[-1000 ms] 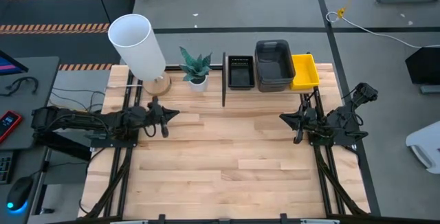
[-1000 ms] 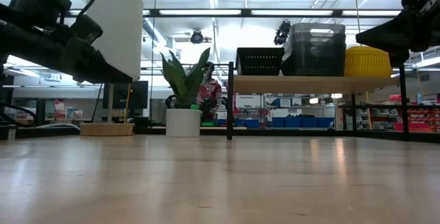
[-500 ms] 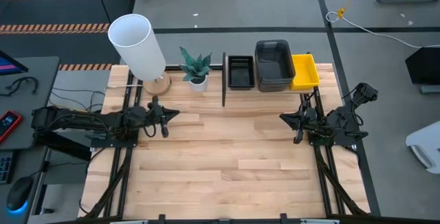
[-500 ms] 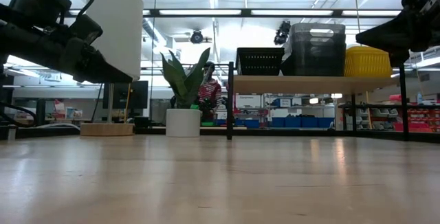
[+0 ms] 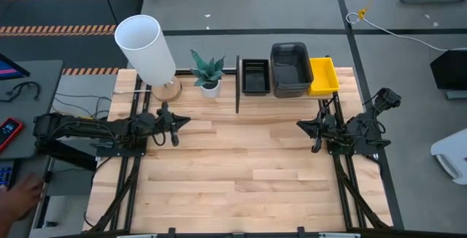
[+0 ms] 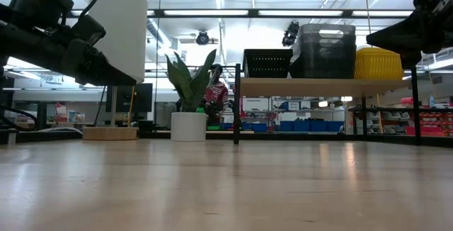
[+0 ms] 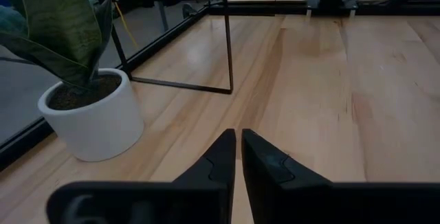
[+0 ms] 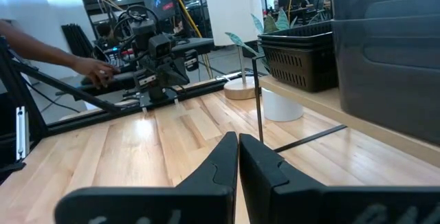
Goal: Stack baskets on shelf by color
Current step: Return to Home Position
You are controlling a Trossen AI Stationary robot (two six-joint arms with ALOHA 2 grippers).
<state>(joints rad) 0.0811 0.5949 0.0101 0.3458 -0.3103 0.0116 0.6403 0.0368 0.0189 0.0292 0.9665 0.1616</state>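
Stacked on the shelf, baskets sit well apart from both closed jaws.

A white-shaded lamp and a small potted plant stand side by side.

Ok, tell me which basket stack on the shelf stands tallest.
The grey stack in the middle: its rim rises above the black stack and the yellow stack.

Bright overhead strip lighting, sharp.
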